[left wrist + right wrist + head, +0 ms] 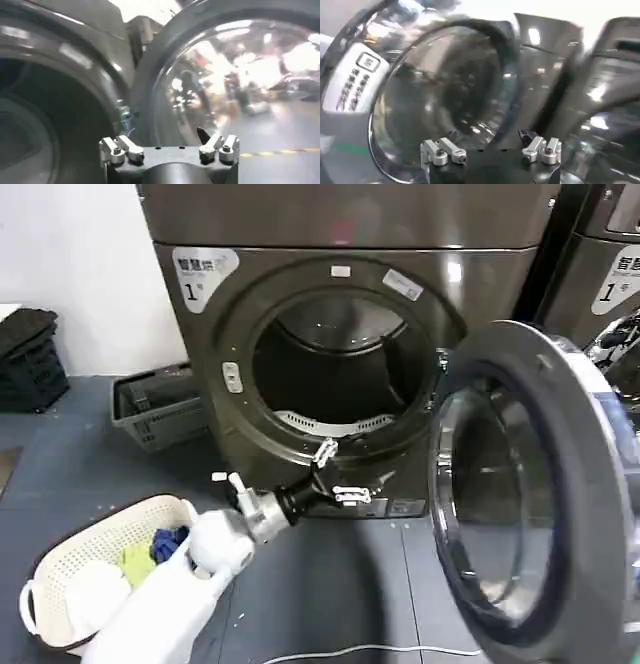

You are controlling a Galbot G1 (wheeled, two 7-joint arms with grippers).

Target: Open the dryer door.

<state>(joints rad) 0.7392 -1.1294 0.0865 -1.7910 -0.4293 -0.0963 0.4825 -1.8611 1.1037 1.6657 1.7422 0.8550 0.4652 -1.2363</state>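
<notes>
Two claws matter here: the left claw point(332, 474) hovers released before the dryer point(300, 244), just below its open drum mouth, gripping nothing. The dryer door point(520, 484) hangs swung out on the right (well clear of the mouth). The right claw point(490, 150) sits spread beside that door. Best now: swing the left arm over to the open door's edge to push it shut.

Left gripper point(338, 474) outstretched forward, fingers point(121, 149) spread, empty.
</notes>
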